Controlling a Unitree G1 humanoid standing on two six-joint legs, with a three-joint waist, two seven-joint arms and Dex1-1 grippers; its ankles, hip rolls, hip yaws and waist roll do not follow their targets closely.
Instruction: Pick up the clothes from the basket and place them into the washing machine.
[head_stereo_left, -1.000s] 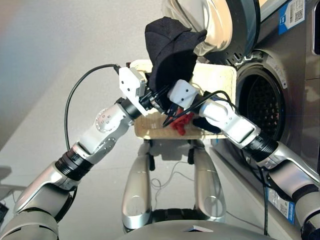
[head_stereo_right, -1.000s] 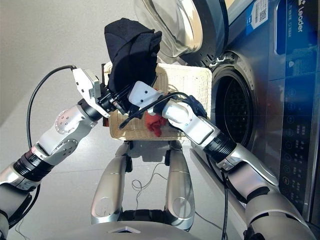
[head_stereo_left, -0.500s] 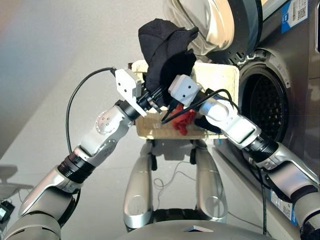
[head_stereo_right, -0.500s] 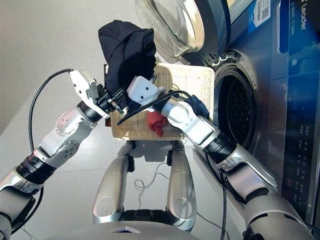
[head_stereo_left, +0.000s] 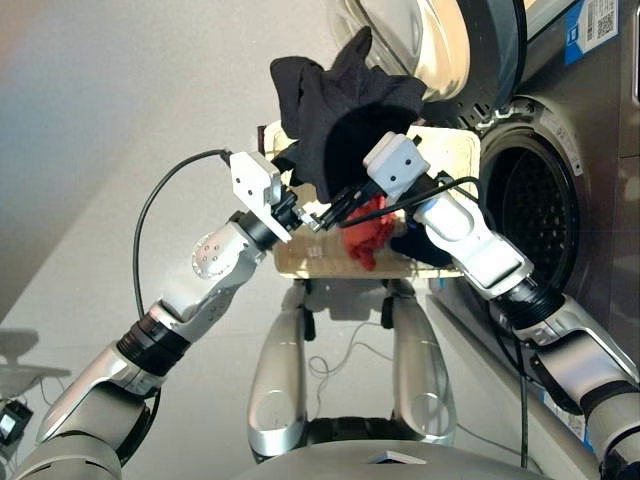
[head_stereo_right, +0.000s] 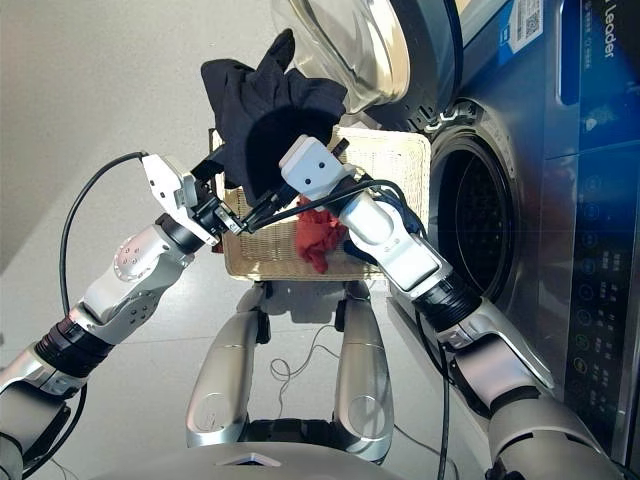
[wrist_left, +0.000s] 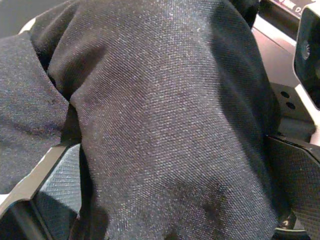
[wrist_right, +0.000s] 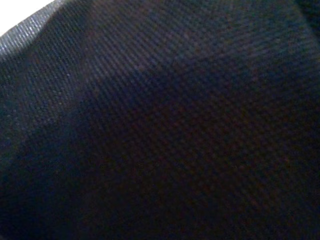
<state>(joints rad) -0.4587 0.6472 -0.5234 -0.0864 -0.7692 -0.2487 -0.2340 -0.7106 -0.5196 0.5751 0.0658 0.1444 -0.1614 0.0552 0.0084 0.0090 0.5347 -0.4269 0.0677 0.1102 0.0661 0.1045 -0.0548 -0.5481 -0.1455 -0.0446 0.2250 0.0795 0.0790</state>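
Note:
A black garment (head_stereo_left: 340, 120) hangs bunched in the air in front of the open porthole door (head_stereo_left: 440, 50). My right gripper (head_stereo_left: 328, 214) is under its lower edge and looks shut on it; black cloth fills the right wrist view. My left gripper (head_stereo_left: 300, 214) is right beside it, tip to tip. In the left wrist view its fingers (wrist_left: 55, 185) stand wide apart with the black garment (wrist_left: 165, 115) draped between them. Below lies the cream woven basket (head_stereo_left: 300, 262), holding an orange-red garment (head_stereo_left: 368, 238) and a dark navy one (head_stereo_left: 415, 245). To the right is the washing machine with its round drum opening (head_stereo_left: 535, 215).
The open door overhangs the far side of the basket. A blue sticker (head_stereo_left: 590, 25) sits on the machine's front. A black cable (head_stereo_left: 160, 200) loops off my left forearm, and a thin wire (head_stereo_left: 335, 365) lies on the grey floor.
My right gripper has risen and moved right with the black garment, which has spread out higher. My left gripper has dropped slightly and its fingers have come apart.

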